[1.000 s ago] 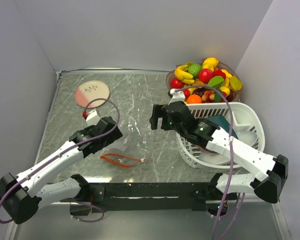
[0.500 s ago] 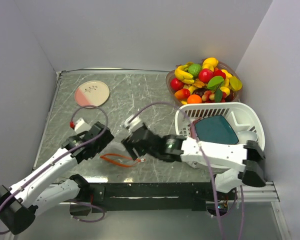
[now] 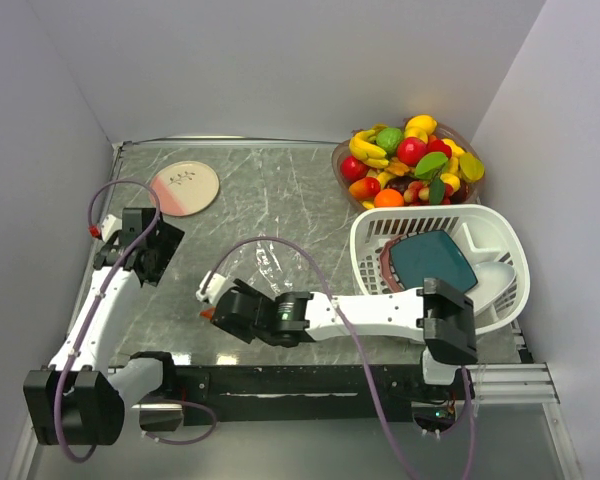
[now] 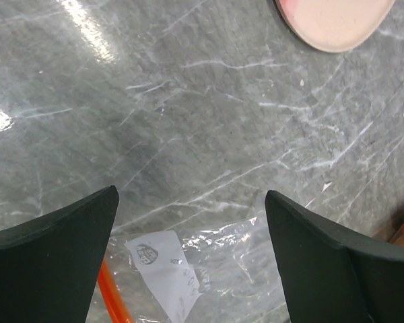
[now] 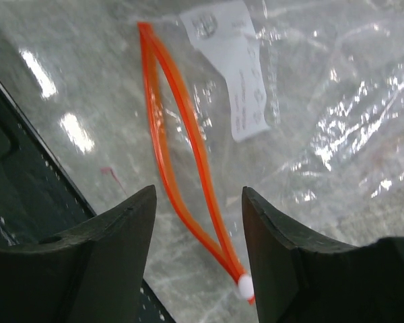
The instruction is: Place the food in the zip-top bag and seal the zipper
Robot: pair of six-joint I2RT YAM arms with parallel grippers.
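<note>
Zipper (image 5: 192, 134) looped open on counter (image 5: 101, 94), lower centre | right hand (image 5: 196, 202) straddles it, half-spread, gripping nothing, probably lining up a pinch | left hand (image 4: 190, 202) wide, empty, far left

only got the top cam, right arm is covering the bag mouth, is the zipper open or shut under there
observer: open. The right wrist view shows the thin orange-red zipper strip gaping in a long loop, with the right gripper straddling it, jaws apart.
operator: wheres the slider
observer: the small white slider sits at one tip of the loop, close beside one finger.
operator: left holding anything
observer: no. The left wrist view shows the left gripper wide open and empty, above an edge of the clear crinkly plastic bag.
</note>
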